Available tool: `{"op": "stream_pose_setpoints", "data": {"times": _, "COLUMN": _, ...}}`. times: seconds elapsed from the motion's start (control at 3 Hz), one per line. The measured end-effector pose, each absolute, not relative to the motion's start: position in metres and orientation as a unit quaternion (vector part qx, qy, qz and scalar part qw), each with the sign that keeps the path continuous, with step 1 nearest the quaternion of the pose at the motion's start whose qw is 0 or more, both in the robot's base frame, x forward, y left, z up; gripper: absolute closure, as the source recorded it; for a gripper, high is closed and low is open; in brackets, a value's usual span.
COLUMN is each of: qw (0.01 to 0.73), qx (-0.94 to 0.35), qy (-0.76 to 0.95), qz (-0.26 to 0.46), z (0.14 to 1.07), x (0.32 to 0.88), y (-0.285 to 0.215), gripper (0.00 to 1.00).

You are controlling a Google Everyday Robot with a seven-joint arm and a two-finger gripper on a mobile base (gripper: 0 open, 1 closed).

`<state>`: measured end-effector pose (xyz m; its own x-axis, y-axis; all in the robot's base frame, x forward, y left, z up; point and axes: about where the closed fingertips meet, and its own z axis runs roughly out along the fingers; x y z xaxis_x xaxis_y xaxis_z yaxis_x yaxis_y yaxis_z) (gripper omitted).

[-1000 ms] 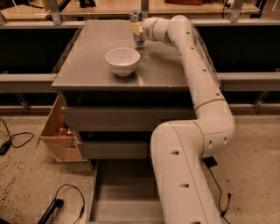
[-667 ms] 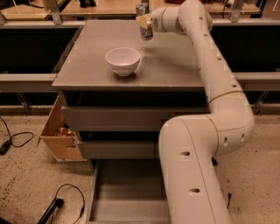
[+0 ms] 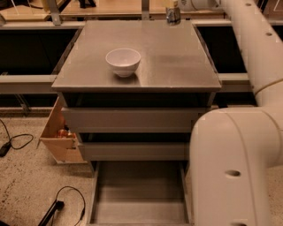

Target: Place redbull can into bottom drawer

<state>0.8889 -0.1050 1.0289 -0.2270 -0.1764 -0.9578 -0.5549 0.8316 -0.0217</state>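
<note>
Far edge of tabletop (image 3: 177, 62): gripper (image 3: 171, 4) clamped on redbull can (image 3: 173, 16); bottom drawer (image 3: 139, 196) pulled open.

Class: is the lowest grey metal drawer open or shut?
Open: the drawer juts forward, floor exposed. The gripper is at the top edge.

You see your white arm (image 3: 254, 48) rise from a thick lower link (image 3: 230, 167) in the right foreground, climb along the right edge and bend left across the top. The wrist (image 3: 199, 4) lies level at the top edge. The gripper (image 3: 172, 6) sits at top centre-right, partly cut off, its 2 fingers clamped on the upright redbull can (image 3: 173, 17).
</note>
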Motion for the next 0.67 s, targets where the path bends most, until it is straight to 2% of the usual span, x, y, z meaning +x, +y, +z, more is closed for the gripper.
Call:
{"op": "stream_pose_setpoints", "data": {"times": 0.33, "qw": 0.630, "qx": -0.181, "qy": 0.746, "qz": 0.120, "z": 1.104, "x": 0.847, "y": -0.174, "gripper": 1.00}}
{"op": "stream_pose_setpoints", "data": {"times": 0.67, "qw": 0.694, "qx": -0.128, "qy": 0.704, "qz": 0.080, "z": 1.184, "x": 0.771, "y": -0.244, "gripper": 1.00}}
